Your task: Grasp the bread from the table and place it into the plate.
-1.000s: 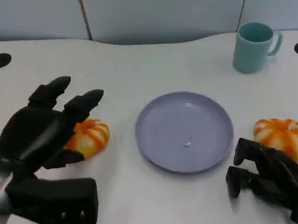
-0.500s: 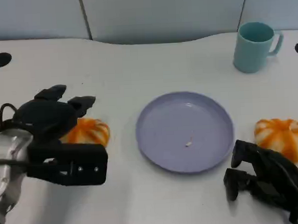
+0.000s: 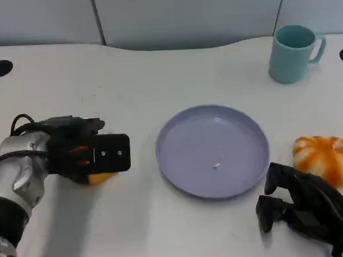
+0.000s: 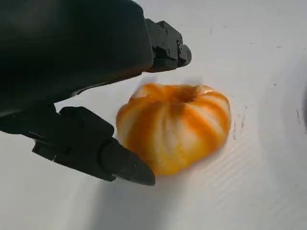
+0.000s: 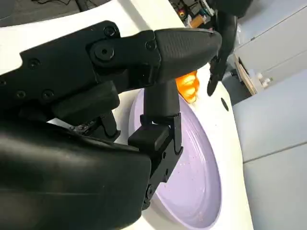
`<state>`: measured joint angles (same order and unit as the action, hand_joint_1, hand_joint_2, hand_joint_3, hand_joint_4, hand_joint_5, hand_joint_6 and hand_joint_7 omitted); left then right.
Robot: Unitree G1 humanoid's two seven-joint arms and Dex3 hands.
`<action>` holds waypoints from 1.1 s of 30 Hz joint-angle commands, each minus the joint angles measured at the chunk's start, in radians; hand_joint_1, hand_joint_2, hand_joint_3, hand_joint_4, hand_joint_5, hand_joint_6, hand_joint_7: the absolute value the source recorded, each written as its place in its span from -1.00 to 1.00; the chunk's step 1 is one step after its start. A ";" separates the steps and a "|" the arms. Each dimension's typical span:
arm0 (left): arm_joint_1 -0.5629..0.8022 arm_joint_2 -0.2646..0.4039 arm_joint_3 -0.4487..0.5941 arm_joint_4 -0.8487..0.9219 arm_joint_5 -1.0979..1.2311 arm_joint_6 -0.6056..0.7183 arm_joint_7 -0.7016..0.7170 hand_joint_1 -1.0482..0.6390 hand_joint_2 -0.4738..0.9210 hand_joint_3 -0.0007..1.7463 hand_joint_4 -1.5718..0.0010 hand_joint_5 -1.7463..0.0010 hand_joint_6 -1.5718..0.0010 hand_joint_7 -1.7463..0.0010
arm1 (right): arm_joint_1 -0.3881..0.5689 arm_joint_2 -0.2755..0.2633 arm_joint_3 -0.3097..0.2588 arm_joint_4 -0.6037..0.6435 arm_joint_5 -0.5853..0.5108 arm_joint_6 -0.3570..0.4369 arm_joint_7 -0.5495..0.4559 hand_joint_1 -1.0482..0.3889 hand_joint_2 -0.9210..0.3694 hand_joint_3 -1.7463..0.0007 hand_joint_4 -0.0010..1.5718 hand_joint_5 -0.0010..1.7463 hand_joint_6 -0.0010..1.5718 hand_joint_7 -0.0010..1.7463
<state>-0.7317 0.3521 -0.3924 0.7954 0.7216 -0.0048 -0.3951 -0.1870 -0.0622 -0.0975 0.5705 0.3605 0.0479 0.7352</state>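
Bread [image 4: 175, 125] lies on the table [image 3: 157, 77] left of the plate [image 3: 212, 150], the left hand [image 3: 83, 153] over it, fingers [image 4: 103, 153] flanking it, contact unclear. Right hand [image 3: 305, 208] rests curled, holding nothing, beside the plate.

The left hand [image 3: 83, 153] hides most of the bread [image 3: 99, 178].

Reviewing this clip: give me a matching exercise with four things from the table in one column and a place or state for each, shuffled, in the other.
Things:
1. plate
2. cup
3. bread by the left hand
4. right hand

Places or states:
A. far right corner of the table
B. between black fingers, on the table
C. middle of the table, holding only a crumb
D. resting near the second bread, holding nothing

Pairs: 1-C, 2-A, 3-B, 4-D
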 commanded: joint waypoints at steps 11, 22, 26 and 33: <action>-0.100 -0.084 -0.054 0.310 -0.064 -0.023 0.083 -0.03 0.71 -1.00 0.92 0.96 0.75 0.95 | 0.064 -0.001 0.009 -0.044 -0.001 0.041 -0.022 -0.30 -1.00 0.63 -0.04 1.00 -0.14 0.78; -0.043 -0.078 -0.126 0.399 -0.022 -0.175 0.424 0.03 0.91 -0.97 0.62 0.82 0.54 0.92 | 0.071 -0.006 0.004 -0.064 0.007 0.062 -0.030 -0.31 -1.00 0.67 -0.04 1.00 -0.13 0.77; -0.005 -0.063 -0.121 0.423 -0.016 -0.305 0.675 0.03 0.99 -0.89 0.10 0.60 0.18 0.83 | 0.071 -0.009 0.006 -0.064 0.009 0.058 -0.027 -0.30 -1.00 0.66 -0.04 1.00 -0.11 0.76; 0.015 -0.067 -0.152 0.462 0.022 -0.395 0.932 -0.03 0.97 -0.28 -0.13 -0.94 0.06 -0.88 | 0.071 -0.011 0.007 -0.068 0.006 0.068 -0.042 -0.30 -1.00 0.66 -0.04 1.00 -0.11 0.75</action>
<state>-0.7316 0.2728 -0.5363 1.2427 0.7333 -0.3731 0.4625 -0.1414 -0.0610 -0.0894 0.4980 0.3776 0.0917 0.7122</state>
